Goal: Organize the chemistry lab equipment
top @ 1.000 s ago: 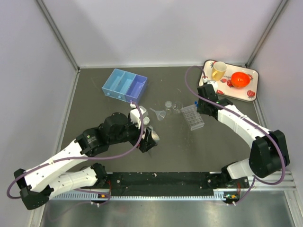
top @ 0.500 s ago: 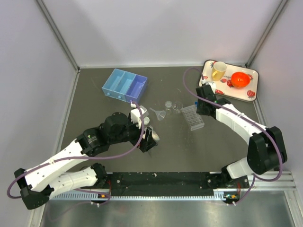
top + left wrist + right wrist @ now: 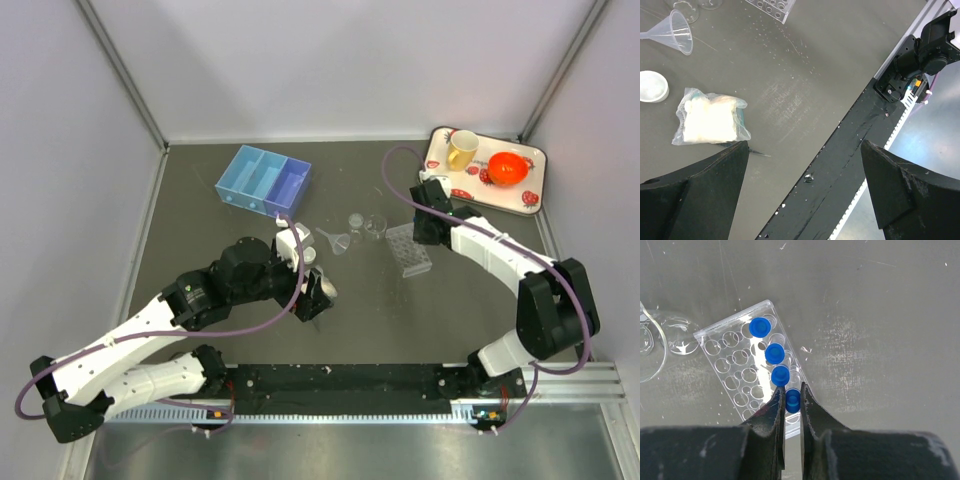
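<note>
The right hand (image 3: 792,409) is pinched narrow on the cap of a blue-capped tube (image 3: 793,398), which stands in the rack (image 3: 732,372) right under its fingertips. Three more tubes (image 3: 775,353) stand in the same row just beyond. The left hand (image 3: 804,147) gapes wide and holds nothing above the desk (image 3: 790,75). The bag (image 3: 710,120) lies just beside one fingertip, and the funnel (image 3: 677,32) lies farther ahead.

Bright, even light, soft shadows. In the right wrist view glare streaks the bench (image 3: 855,350) toward 3 o'clock.
</note>
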`<state>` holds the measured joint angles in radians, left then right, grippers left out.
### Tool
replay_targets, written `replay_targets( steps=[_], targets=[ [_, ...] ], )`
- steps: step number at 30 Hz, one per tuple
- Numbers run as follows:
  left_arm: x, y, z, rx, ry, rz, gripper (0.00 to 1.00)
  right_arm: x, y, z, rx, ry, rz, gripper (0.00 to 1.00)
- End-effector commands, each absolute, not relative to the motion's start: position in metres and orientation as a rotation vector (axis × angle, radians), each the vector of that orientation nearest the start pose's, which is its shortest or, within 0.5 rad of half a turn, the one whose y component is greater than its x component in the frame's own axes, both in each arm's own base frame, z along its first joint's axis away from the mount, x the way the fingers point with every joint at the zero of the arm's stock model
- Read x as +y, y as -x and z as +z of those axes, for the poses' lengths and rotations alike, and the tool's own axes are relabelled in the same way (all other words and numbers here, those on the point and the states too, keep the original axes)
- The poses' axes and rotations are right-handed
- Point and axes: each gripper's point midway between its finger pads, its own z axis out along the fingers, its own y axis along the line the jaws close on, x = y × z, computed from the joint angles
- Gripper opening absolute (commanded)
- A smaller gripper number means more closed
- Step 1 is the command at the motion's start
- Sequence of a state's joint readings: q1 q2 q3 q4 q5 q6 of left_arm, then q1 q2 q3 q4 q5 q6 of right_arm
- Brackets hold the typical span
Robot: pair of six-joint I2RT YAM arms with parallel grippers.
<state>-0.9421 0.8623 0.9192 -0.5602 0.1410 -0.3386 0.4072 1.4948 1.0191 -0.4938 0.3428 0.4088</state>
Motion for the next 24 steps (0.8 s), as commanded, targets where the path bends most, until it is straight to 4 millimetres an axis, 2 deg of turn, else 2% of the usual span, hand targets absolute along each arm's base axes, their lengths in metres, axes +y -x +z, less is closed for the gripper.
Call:
replay_targets(
  steps=[1,5,14,17,19,24],
  targets=[
    [-0.260,-0.141,0.242,2.030,-0.741,-0.925,0.99,0.100,-0.351,0.102,2.440,-0.134,-0.086,0.10],
    [-0.261,-0.142,0.241,2.032,-0.743,-0.923,0.99,0.100,-0.352,0.106,2.434,-0.136,-0.087,0.26],
    [-0.263,-0.142,0.239,2.039,-0.746,-0.926,0.99,0.104,-0.350,0.139,2.388,-0.111,-0.057,0.39],
    [-0.264,-0.143,0.238,2.042,-0.746,-0.928,0.99,0.103,-0.340,0.150,2.386,-0.078,-0.096,0.49],
    [-0.265,-0.143,0.238,2.042,-0.744,-0.929,0.99,0.107,-0.329,0.159,2.368,-0.038,-0.128,0.52],
    [-0.264,-0.143,0.236,2.048,-0.740,-0.928,0.99,0.137,-0.295,0.169,2.354,0.090,-0.066,0.54]
  ],
)
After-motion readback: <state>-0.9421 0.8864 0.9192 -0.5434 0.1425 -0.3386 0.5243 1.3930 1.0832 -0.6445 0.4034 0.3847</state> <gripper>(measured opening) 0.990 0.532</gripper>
